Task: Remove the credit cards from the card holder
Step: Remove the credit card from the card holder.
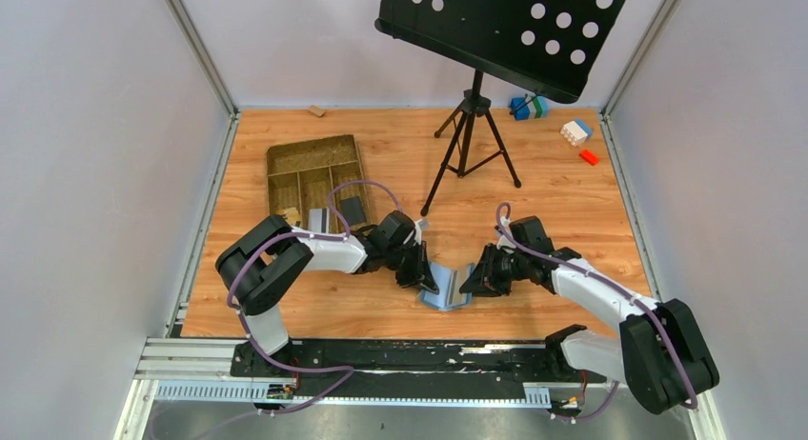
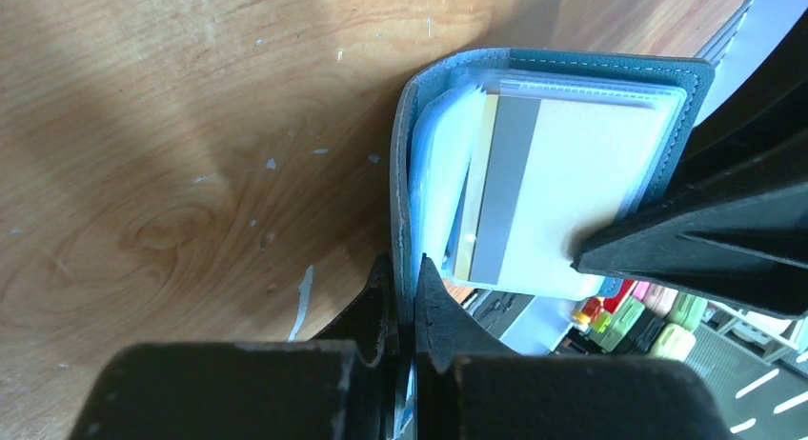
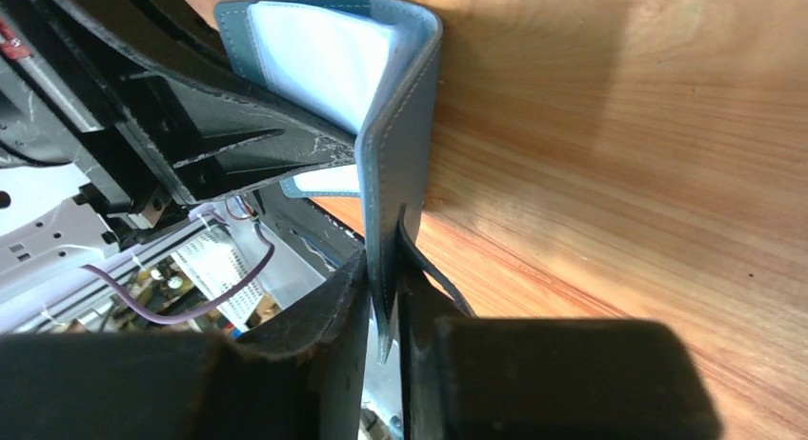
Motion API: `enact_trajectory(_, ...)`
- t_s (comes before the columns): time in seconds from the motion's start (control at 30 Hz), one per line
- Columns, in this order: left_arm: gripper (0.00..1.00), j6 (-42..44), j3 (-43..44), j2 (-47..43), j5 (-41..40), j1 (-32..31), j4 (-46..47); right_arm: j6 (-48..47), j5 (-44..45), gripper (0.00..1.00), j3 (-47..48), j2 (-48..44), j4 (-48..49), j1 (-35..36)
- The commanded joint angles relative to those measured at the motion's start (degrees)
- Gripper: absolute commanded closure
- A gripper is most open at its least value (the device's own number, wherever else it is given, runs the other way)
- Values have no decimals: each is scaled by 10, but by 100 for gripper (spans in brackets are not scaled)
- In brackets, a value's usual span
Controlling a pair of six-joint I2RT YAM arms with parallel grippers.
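Card holder [image 1: 448, 290] stood spread in a V between the arms. Left gripper [image 1: 426, 276] and right gripper [image 1: 472, 280] each pinched one cover (left clamped tight, right still closing). Credit card [image 2: 572, 188] sat in the right-held half, facing left gripper.

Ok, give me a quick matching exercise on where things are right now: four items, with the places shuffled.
1 left claw
2 brown compartmented wooden tray
3 small red plastic block
4 black music stand on a tripod

A back right
B back left
C shut on the blue fold-over card holder
D back centre

Pairs: 1-C, 2-B, 3-A, 4-D
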Motion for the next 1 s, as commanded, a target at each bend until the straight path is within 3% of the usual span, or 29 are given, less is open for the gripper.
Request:
enact_trajectory(0.0,100,-2,0,7,19,-8,10,7,1,88,3,20,41,2)
enact_trajectory(0.37,100,6,8,38,27,-6,-10,26,-40,91,-22,2,121,-6)
enact_trajectory(0.53,100,28,26,60,14,-6,-74,0,-5,100,-21,44,79,-6)
enact_trajectory(0.77,100,78,58,79,-20,-6,-164,-13,0,100,-10,110,80,-6)
enact_trajectory(0.97,100,91,62,82,-32,-7,-186,-47,55,100,15,132,10,-6)
